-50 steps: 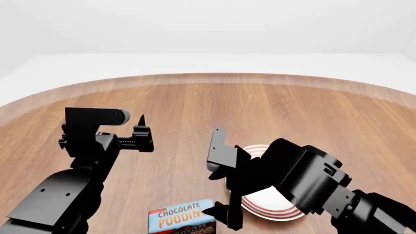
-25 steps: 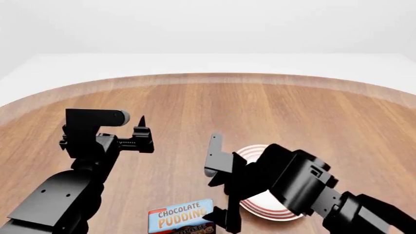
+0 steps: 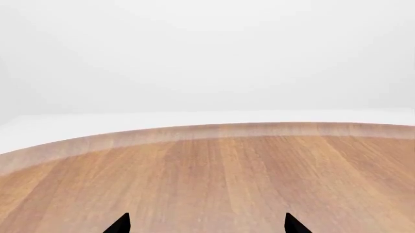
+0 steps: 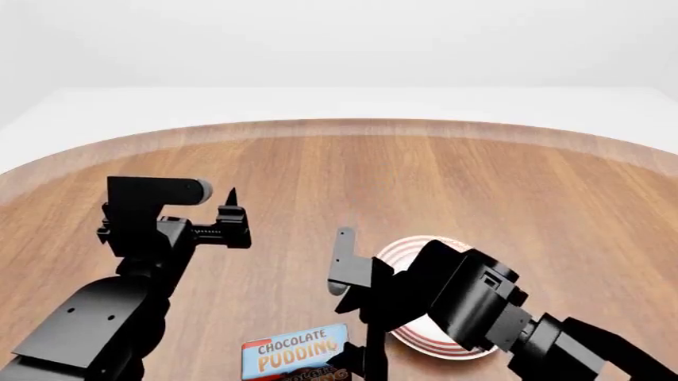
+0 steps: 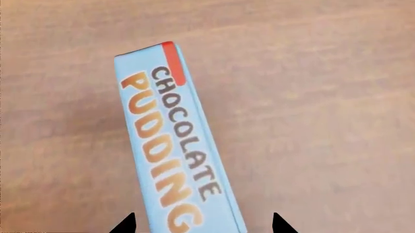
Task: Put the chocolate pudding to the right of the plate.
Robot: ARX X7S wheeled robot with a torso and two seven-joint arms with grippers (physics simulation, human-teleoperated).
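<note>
From the left wrist view, bare wooden desk [image 3: 214, 179] runs to a curved far edge, with white ground beyond it; the two dark fingertips [image 3: 120, 224] of the left hand [image 3: 206, 225] stand wide apart with nothing between them.

Head view: the left hand [image 4: 231, 208] is raised over the left part of the desk, well apart from every object, its fingers spread and empty. Open wood lies on its left, ahead of it, and across the whole far half of the desk up to the rounded rim. The right hand [image 4: 355, 309] reaches in from the near right, its fingers parted, one upper finger [image 4: 342, 258] pointing up and the lower one close beside the right end of the chocolate pudding [image 4: 294, 350]. The carton lies at the near edge of the view, left of the plate [image 4: 424, 244]. The plate is largely hidden by the right arm; no contents can be made out on its visible part. Free desk extends to the right of the plate.

Right wrist view: the chocolate pudding [image 5: 174, 150] stands with its light-blue lettered face toward the camera, lying between the two spread fingertips [image 5: 280, 224]; contact cannot be judged.
</note>
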